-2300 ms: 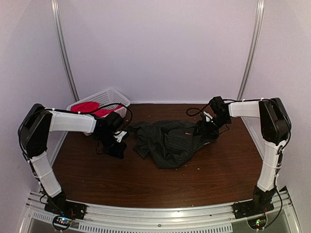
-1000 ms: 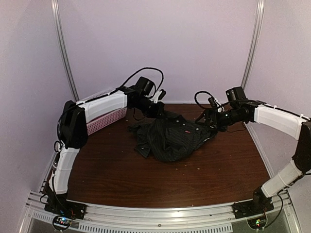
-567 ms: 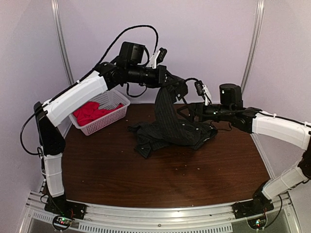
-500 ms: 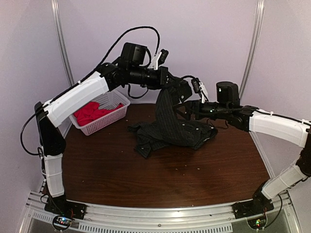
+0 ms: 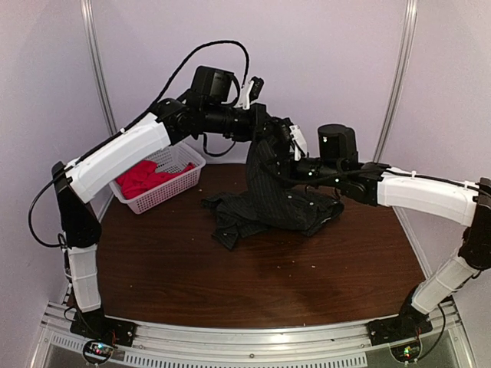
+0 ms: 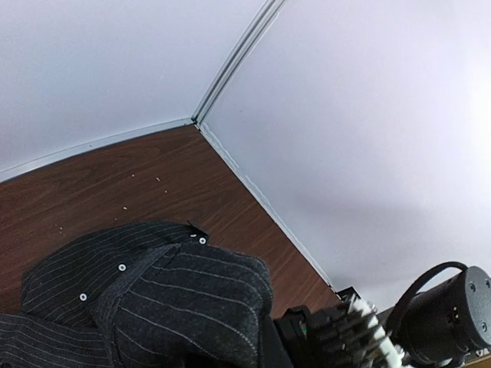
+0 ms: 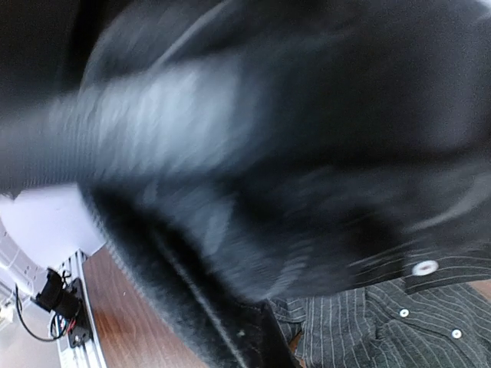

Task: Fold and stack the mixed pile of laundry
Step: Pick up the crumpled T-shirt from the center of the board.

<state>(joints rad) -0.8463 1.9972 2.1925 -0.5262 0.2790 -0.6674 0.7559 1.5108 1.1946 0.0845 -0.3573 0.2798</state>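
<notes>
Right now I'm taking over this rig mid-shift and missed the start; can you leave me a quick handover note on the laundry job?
Left gripper: shut on the pinstriped shirt, holding one part high; the rest lies heaped on the table.
Right gripper: against the hanging cloth beside the left one; its wrist view is blurred, grip unclear.
Red T-shirt: crumpled in the white basket, far left.
Done: nothing folded or stacked.
To do: spread and fold the shirt, take out and fold the T-shirt, stack both.
</notes>
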